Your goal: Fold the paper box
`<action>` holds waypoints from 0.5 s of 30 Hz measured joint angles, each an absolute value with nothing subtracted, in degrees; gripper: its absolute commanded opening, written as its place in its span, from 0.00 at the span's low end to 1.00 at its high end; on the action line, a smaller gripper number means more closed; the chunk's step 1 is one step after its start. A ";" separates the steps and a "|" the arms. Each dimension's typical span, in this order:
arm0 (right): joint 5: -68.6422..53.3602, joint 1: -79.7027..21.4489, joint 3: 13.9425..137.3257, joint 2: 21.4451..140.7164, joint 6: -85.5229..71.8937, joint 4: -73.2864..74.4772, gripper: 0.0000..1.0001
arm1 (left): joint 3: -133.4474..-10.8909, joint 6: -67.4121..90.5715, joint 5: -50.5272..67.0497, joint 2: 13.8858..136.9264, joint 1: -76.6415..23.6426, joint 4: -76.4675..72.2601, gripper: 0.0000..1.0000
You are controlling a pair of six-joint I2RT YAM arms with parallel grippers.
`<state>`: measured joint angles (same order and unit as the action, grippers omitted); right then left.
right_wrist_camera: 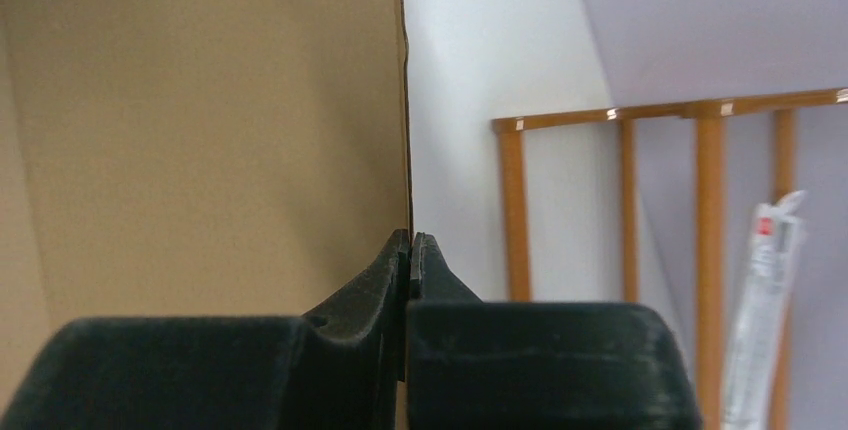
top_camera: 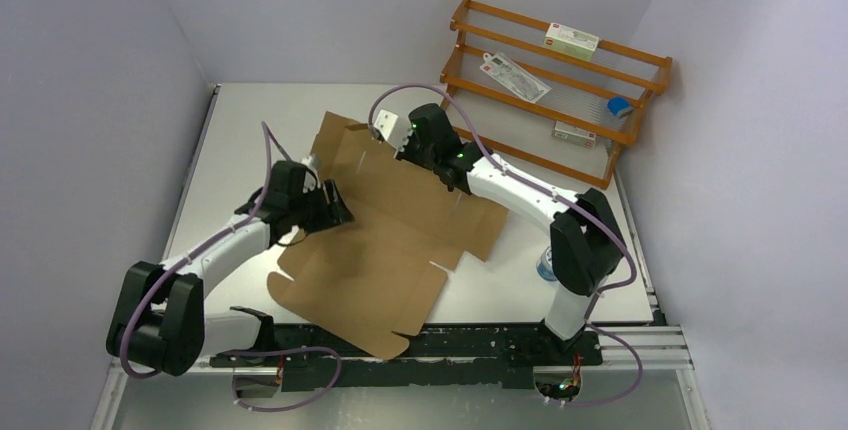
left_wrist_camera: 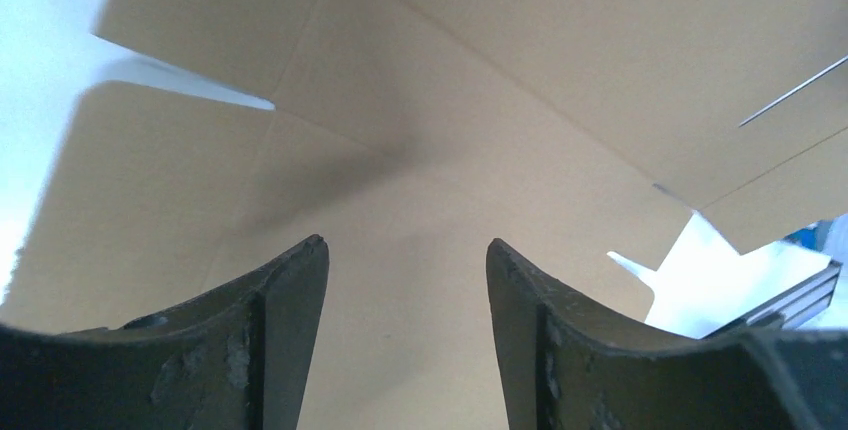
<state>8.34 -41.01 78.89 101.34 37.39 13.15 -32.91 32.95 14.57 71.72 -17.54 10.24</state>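
The paper box (top_camera: 390,240) lies on the table (top_camera: 250,120) (near its middle); the rack (top_camera: 556,90) stands behind-right.

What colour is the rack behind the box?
The rack is orange-brown; the top view shows it best.

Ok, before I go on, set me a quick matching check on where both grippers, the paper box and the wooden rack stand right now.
Column one:
1. left gripper
2. right gripper
3. paper box
4. wooden rack

Column two:
A. stands in the far right corner, by the wall
B. open, nothing between the fingers, box panel just beyond them
C. unfolded sheet spread between the two arms
D. shut, pinching an edge of the box

Pairs: 1-B, 2-D, 3-C, 4-A
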 measured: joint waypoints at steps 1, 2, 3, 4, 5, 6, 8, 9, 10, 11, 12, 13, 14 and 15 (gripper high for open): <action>8.58 -40.99 78.56 100.68 38.39 12.43 0.00 | -34.85 32.25 14.26 71.81 -16.97 10.87 0.65; 8.73 -40.99 78.28 100.01 39.53 11.68 0.00 | -36.93 31.66 14.15 71.99 -16.10 11.31 0.65; 8.82 -40.99 78.11 99.44 40.60 10.98 0.00 | -38.68 31.03 14.13 72.31 -15.22 11.68 0.65; 8.82 -40.99 77.97 99.07 41.56 10.44 0.00 | -40.42 30.39 14.15 72.79 -14.20 11.92 0.65; 8.80 -40.99 77.82 98.67 42.68 9.69 0.00 | -42.04 29.76 14.20 73.49 -13.23 12.10 0.65; 8.73 -40.99 77.52 98.28 43.79 8.99 0.00 | -43.59 29.10 14.20 74.46 -12.43 12.27 0.65; 8.54 -40.99 77.17 97.84 45.60 8.05 0.00 | -45.95 27.68 14.55 76.64 -11.35 12.73 0.65; 8.43 -40.99 77.12 97.80 46.39 7.73 0.00 | -47.05 26.89 14.87 77.93 -11.05 13.17 0.65; 8.25 -40.99 77.10 97.78 47.11 7.40 0.00 | -48.42 25.89 15.64 79.61 -10.63 14.02 0.65; 8.12 -40.99 77.06 97.78 47.59 7.20 0.00 | -49.69 24.88 16.40 81.14 -10.24 14.81 0.65; 7.90 -40.99 77.01 97.76 48.07 7.07 0.00 | -50.87 23.88 17.28 82.70 -9.96 15.46 0.65; 7.68 -40.99 77.01 97.76 48.42 7.03 0.00 | -51.79 22.90 17.91 83.96 -9.63 16.10 0.65; 7.40 -40.99 77.01 97.76 48.71 6.98 0.00 | -52.51 21.85 18.48 85.06 -9.21 16.56 0.65; 7.09 -40.99 76.99 97.73 48.88 6.90 0.00 | -53.08 20.84 18.94 86.02 -8.80 16.99 0.65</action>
